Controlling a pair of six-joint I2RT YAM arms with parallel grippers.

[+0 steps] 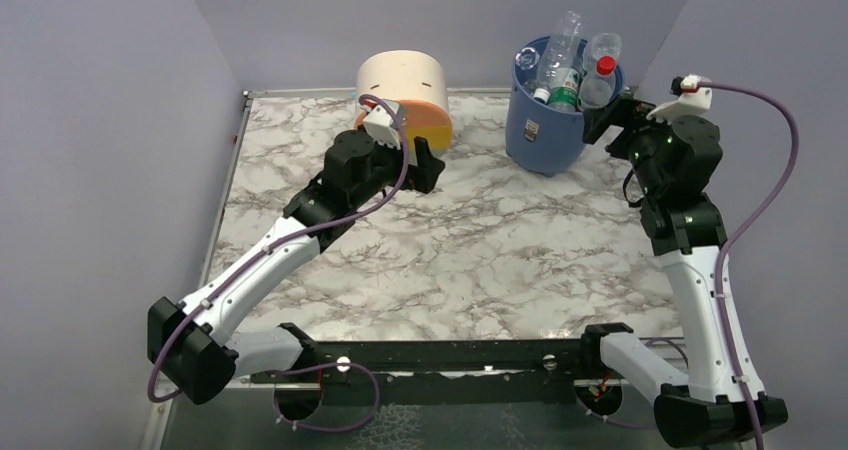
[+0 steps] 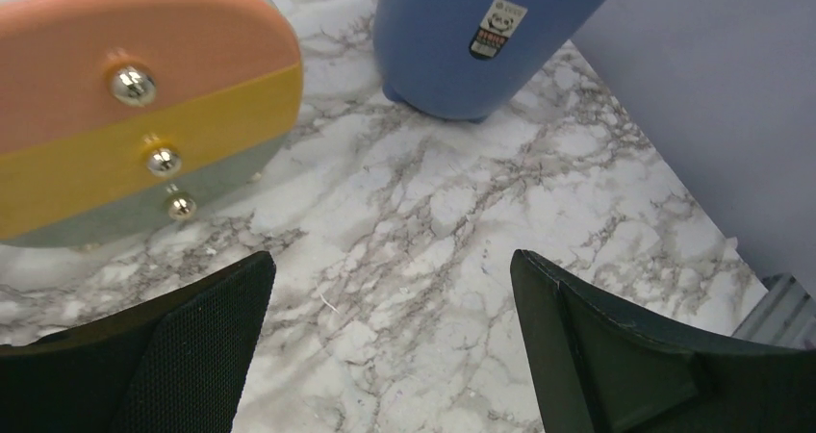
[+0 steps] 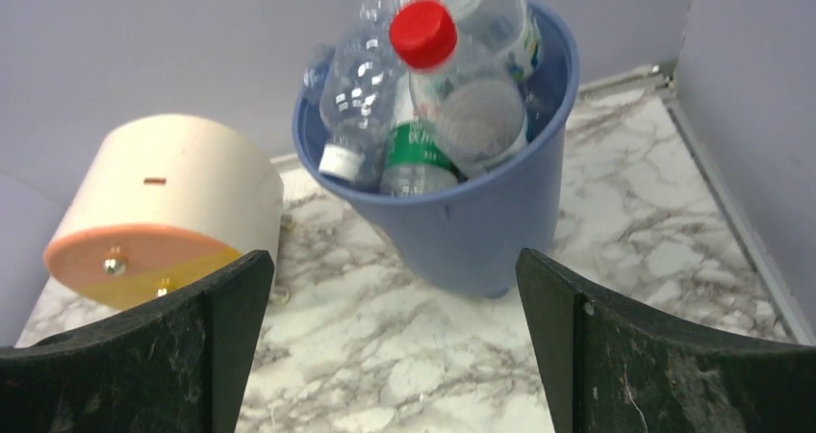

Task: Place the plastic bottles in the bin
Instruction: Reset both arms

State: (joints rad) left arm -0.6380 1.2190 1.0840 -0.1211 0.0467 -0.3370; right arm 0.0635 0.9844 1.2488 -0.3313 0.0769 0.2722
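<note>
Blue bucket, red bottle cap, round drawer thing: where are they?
Blue bucket (image 3: pixel 481 231): right wrist view, on its outer wall.
Red bottle cap (image 3: pixel 423 34): right wrist view, middle of the cap.
Round drawer unit (image 1: pixel 402 75): top external view, on its cream body.

Two arms on show: the left arm (image 1: pixel 270 260) and right arm (image 1: pixel 700 300) wear white shells on the long links, chunky black joints between. A purple cable (image 1: pixel 793 130) trails along each. White camera blocks (image 1: pixel 381 122) cap the wrists. Tiny green lights (image 1: pixel 668 140) dot the right arm's black housings. The left fingers (image 2: pixel 183 356) are black and mesh-textured; the right fingers (image 3: pixel 664 356) black, scuffed, dusty.
</note>
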